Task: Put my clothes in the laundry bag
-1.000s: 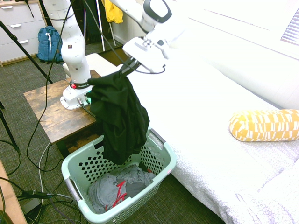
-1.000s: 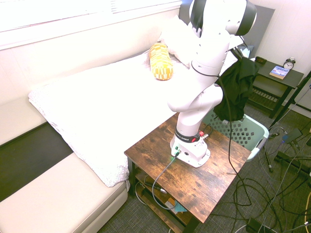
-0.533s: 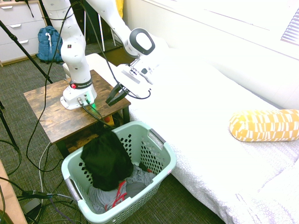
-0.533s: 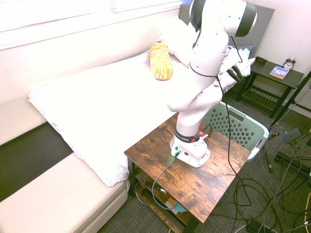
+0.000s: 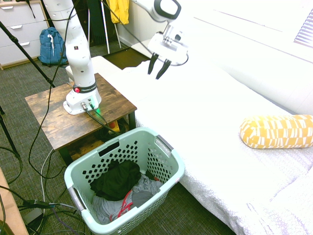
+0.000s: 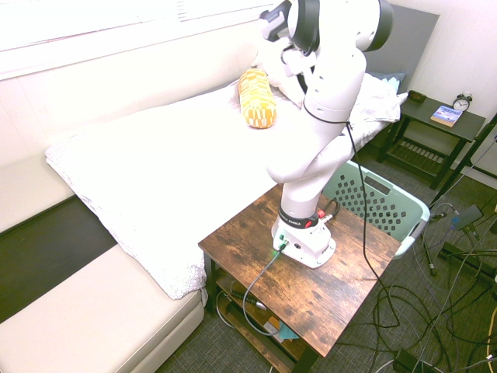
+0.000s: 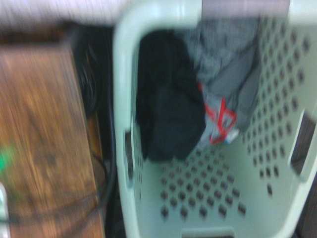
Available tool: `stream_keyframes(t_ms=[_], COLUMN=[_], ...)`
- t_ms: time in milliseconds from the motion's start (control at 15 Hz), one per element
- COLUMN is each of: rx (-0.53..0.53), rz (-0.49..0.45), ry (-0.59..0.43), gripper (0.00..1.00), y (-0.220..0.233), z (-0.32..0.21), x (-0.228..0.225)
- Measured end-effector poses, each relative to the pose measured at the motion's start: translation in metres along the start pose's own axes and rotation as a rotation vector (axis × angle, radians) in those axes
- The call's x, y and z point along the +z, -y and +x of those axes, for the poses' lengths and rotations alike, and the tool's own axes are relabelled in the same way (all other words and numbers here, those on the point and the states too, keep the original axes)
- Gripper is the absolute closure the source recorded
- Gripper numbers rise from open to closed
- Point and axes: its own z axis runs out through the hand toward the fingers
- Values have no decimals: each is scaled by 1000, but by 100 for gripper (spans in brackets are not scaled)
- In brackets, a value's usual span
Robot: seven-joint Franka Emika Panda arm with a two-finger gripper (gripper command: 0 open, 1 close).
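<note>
- First exterior view: the black shirt-like garment (image 5: 117, 180) is lying bunched up inside the mint-green laundry basket (image 5: 171, 169), toward nine o'clock within its walls.
- A grey garment with red trim (image 5: 139, 190) is lying in the same basket, toward five o'clock from the black one and touching it.
- The claw (image 5: 154, 76) is hanging well above the bed side, at one o'clock from the basket and well apart from it; its two dark fingers are pointing down and standing clearly apart, and they are gripping nothing.
- The wooden table (image 5: 49, 110) is standing at eleven o'clock from the basket, near it, and is bearing the white robot arm (image 5: 80, 63).
- The bed (image 5: 205, 132) is spreading out from the basket toward two o'clock, with a yellow-and-white bolster (image 5: 276, 132) resting on it at three o'clock in the picture.
- A blue backpack (image 5: 52, 46) is sitting on the floor at ten o'clock, against the white drawers (image 5: 19, 34), while a yellow jacket (image 5: 119, 12) is hanging at eleven o'clock.
- Second exterior view: the basket is standing at two o'clock from the table; an alarm clock (image 6: 462, 101) and a book (image 6: 446, 116) are resting on the nightstand (image 6: 421, 116), farther along toward one o'clock.
- Wrist view: both garments are showing side by side in the basket, slightly blurred.
</note>
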Motion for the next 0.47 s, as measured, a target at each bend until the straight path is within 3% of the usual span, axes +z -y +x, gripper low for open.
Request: stream_keyframes(t_ms=[200,467], rx=[66,11], rz=[168,383], ry=[-141,-312], gripper=[0,0], y=[137,345], z=[4,-81], x=[-49,-81])
